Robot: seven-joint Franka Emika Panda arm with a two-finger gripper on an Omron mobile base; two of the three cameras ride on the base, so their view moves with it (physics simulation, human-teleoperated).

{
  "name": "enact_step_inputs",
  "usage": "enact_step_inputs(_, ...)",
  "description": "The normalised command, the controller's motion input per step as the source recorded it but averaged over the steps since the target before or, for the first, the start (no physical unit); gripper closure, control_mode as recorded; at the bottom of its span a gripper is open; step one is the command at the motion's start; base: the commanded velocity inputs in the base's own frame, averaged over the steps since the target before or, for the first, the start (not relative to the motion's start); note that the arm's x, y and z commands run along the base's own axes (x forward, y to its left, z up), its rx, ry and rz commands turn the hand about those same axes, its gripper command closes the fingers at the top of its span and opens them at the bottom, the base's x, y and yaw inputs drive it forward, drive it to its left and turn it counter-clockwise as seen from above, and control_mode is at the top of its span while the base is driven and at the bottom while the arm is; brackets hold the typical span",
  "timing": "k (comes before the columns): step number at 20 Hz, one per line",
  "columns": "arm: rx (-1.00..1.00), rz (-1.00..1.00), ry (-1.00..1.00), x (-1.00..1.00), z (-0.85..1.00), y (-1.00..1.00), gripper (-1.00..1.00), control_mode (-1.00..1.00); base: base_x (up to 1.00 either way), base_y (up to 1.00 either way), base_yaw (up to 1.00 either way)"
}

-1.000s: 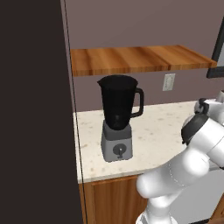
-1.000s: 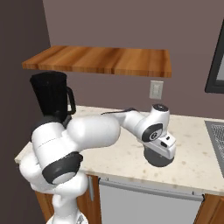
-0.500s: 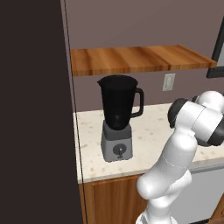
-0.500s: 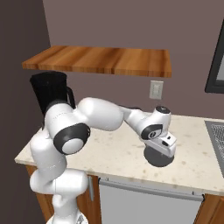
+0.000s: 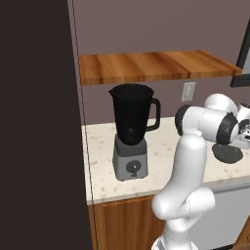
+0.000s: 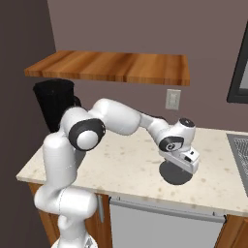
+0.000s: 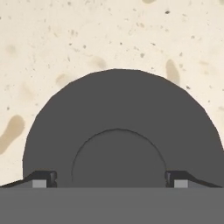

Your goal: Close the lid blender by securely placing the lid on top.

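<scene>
The blender stands open-topped on the left part of the counter, a black jar on a grey base with a dial; its jar also shows behind my arm. The lid, a round dark grey cap, lies flat on the counter well to the right of it, also visible as the lid. My gripper hangs directly over the lid, pointing down. In the hand view the lid is close below, and my gripper is open, its tips either side of the raised centre disc, gripping nothing.
A wooden shelf runs above the blender, with a wall outlet below it. A tall dark cabinet bounds the counter on the left. A grey ribbed panel lies at the counter's right end.
My arm's elbow and upper links have swung over toward the blender side. The hand has stayed over the lid, which has not moved.
</scene>
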Motion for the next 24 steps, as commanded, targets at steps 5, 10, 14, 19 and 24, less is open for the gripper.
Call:
enact_step_inputs(5,0.00,0.00,0.00,0.04,-0.46,0.00,-1.00,-1.00,0.00,0.00,0.00)
enact_step_inputs(10,-0.09,0.00,0.00,0.00,-0.69,0.08,-1.00,-1.00,0.00,0.00,0.00)
enact_step_inputs(14,-0.10,0.00,0.04,0.03,-0.73,0.37,-1.00,-1.00,0.00,0.00,0.00)
enact_step_inputs(19,-0.16,0.00,0.02,0.01,-0.94,0.72,1.00,-1.00,0.00,0.00,0.00)
enact_step_inputs(24,-0.01,0.01,0.00,-0.01,-0.42,0.30,1.00,-1.00,0.00,0.00,0.00)
